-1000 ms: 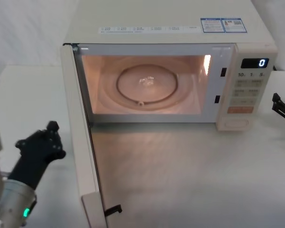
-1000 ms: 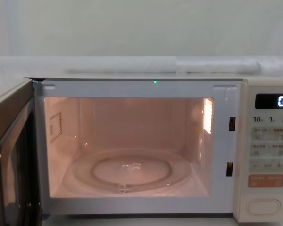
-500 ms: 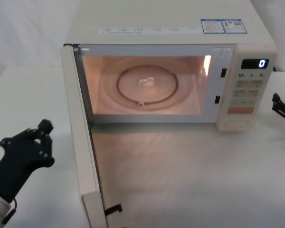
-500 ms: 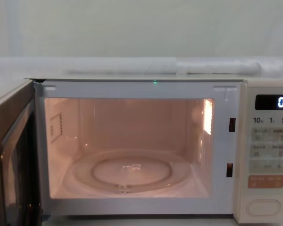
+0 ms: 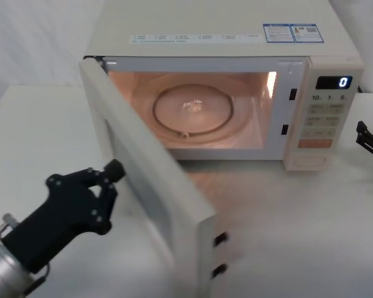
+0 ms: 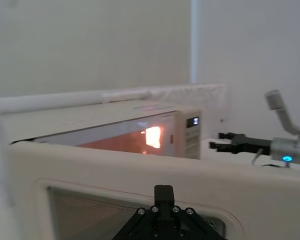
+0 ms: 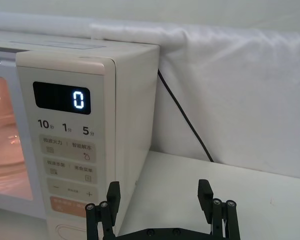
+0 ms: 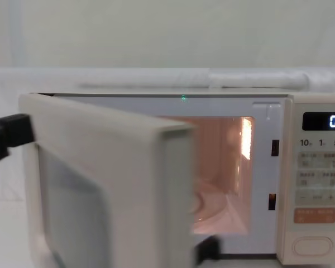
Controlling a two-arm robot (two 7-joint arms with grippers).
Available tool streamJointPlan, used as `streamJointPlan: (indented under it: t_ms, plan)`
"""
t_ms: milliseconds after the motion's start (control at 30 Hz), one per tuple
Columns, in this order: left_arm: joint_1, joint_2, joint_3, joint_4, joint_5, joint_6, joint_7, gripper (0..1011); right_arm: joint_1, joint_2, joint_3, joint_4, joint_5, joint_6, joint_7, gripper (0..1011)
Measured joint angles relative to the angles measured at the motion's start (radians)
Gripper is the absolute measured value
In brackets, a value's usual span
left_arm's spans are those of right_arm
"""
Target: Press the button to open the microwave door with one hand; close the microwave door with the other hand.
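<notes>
On my feed the display (image 7: pixel 78 100) shows a glowing "0", and under it I read "10", "1" and "5" above rows of small pale keys with writing too fine for me to make out. An orange rectangular key (image 5: pixel 314 143) sits low on the control panel (image 5: pixel 323 115), and the button (image 5: pixel 309 159), a wide cream pill with a thin outline, lies at the very bottom of that panel. Two blue-and-white stickers (image 5: pixel 293 32) lie on the smooth cream top of the microwave (image 5: pixel 217 22).

The microwave door (image 5: pixel 150 177), broad and cream with rounded corners, stands about half open, swung out from its left hinge across the front of the lit cavity, where the round glass turntable (image 5: pixel 194 110) lies.

My left end effector (image 5: pixel 87 192), black and angular on a silver wrist, sits against the door's outer face; I cannot tell how wide its fingers are. My right end effector (image 7: pixel 160 200) hangs over the white surface (image 5: pixel 311 236) just right of the control panel, fingers spread wide and holding nothing. A black cable (image 7: pixel 187 122) runs down the white backdrop behind it.
</notes>
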Motion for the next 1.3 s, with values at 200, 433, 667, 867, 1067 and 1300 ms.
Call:
streamJointPlan:
  t_ms: [200, 433, 667, 867, 1067, 1300]
  plan:
    - [-0.107, 0.002, 0.100, 0.044, 0.019, 0.038, 0.024, 0, 0.000, 0.000, 0.000, 0.000, 0.000, 0.000, 0.000, 1002]
    - [-0.255, -0.051, 0.234, 0.114, 0.131, 0.126, 0.149, 0, 0.000, 0.000, 0.000, 0.000, 0.000, 0.000, 0.000, 1002]
    - [-0.408, -0.173, 0.351, 0.214, 0.201, 0.162, 0.233, 0, 0.000, 0.000, 0.000, 0.000, 0.000, 0.000, 0.000, 1002]
    - [-0.482, -0.225, 0.400, 0.269, 0.226, 0.178, 0.241, 0, 0.000, 0.000, 0.000, 0.000, 0.000, 0.000, 0.000, 1002]
    - [-0.547, -0.269, 0.437, 0.318, 0.248, 0.191, 0.242, 0, 0.000, 0.000, 0.000, 0.000, 0.000, 0.000, 0.000, 1002]
    - [-0.628, -0.317, 0.480, 0.375, 0.274, 0.204, 0.237, 0, 0.000, 0.000, 0.000, 0.000, 0.000, 0.000, 0.000, 1002]
